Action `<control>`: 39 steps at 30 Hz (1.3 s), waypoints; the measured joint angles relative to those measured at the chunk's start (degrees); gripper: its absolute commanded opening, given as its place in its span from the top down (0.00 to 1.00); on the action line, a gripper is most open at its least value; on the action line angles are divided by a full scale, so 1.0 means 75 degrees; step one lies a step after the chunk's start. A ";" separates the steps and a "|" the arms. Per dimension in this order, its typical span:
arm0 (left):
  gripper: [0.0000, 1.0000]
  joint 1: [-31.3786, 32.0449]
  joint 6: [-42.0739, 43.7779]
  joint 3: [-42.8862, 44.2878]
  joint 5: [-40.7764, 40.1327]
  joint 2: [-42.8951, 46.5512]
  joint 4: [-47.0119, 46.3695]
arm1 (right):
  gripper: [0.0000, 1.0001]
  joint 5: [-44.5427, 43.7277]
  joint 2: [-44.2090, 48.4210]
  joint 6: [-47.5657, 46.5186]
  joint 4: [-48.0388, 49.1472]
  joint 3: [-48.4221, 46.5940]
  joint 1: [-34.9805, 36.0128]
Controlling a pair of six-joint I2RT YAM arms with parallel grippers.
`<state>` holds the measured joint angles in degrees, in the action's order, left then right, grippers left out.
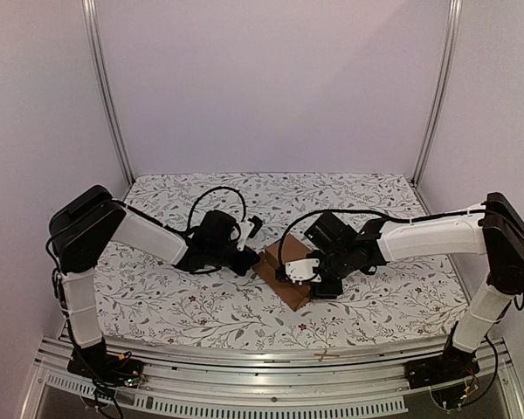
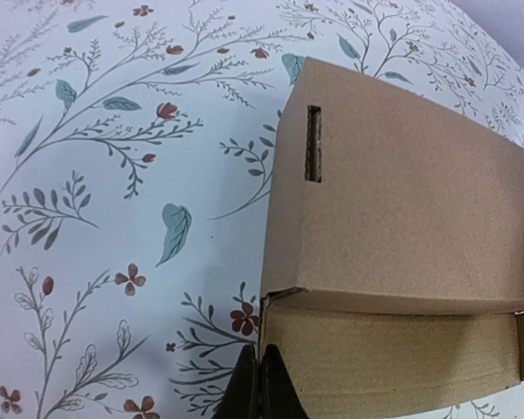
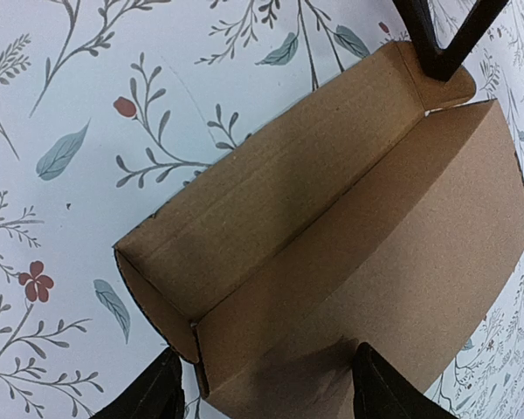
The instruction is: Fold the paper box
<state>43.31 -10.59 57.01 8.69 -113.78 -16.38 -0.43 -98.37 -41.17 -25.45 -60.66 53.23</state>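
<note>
1. White cloth printed with leaves and small red flowers covers the table [image 1: 157,297]; the left arm [image 1: 140,234] reaches across it from the left edge towards the middle.
2. At that arm's end, the left gripper [image 2: 260,388] has its two dark fingers pressed tightly together. Their tip sits right at the lower corner of the box's left end. Whether a thin edge of card is caught between them cannot be told.
3. At the centre of the table, between the two grippers, lies the paper box [image 1: 275,260], plain brown cardboard, partly folded. One long wall stands up from the base panel, and a broad panel with a narrow slot [image 2: 313,144] leans over the hollow. A short tab [image 3: 419,78] curls up at the end by the left gripper.
4. Over the box's right end hangs the right gripper [image 3: 262,388], its fingers spread wide, one outside the box corner and the other over the inner panel. Cardboard lies between them; contact with it cannot be told.
5. From the right edge, the right arm [image 1: 437,234] stretches in towards the box.
</note>
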 measured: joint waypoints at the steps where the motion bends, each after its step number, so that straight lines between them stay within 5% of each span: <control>1: 1.00 0.0017 0.0012 -0.0082 -0.0052 0.0026 -0.0090 | 0.36 -0.0003 -0.0012 0.0012 -0.0006 -0.0017 0.0003; 20: 1.00 0.0268 0.0495 -0.0947 -0.0656 0.0242 -0.1218 | 0.36 0.0012 -0.0102 0.0061 -0.0026 -0.0119 0.0003; 39: 1.00 0.0455 0.0880 -0.0612 -0.1067 0.0242 -0.0650 | 0.37 0.0012 -0.0137 0.0026 -0.0114 -0.0187 0.0000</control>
<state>46.72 -3.99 52.42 0.69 -111.96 -21.26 -0.34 -99.39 -40.97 -26.30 -62.06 53.23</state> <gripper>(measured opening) 0.014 0.632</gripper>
